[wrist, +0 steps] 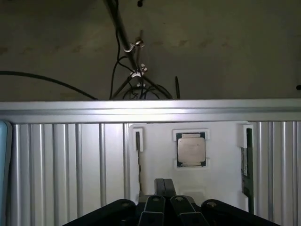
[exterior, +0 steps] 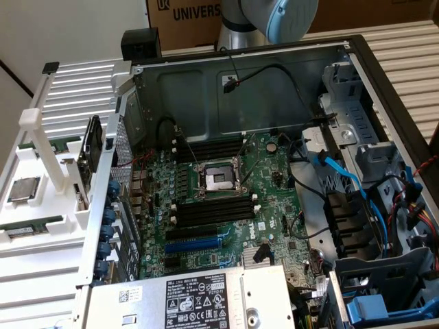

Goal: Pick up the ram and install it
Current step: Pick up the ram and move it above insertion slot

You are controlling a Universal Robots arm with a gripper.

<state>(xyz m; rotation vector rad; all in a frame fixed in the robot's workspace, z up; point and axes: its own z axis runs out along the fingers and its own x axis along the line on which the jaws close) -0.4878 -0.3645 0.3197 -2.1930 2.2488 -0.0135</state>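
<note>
**Item counts.** One open computer case [exterior: 192, 89] holds one motherboard [exterior: 274, 171], one processor socket [exterior: 214, 179] and two banks of black slots [exterior: 206, 147], at the socket's 12 and 6 o'clock. One white fixture [exterior: 51, 205] carries one silver processor chip [exterior: 24, 190] and two ram sticks [exterior: 51, 144], at the chip's 1 and 6 o'clock. One cardboard box [exterior: 192, 14]. One pincer [wrist: 164, 181].

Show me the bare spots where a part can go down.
Bare: the ribbed tabletop between the white fixture and the power supply, and the ribbed strip beyond the case wall at the exterior view's right. Crowded: the motherboard and the cables beside it.
</note>
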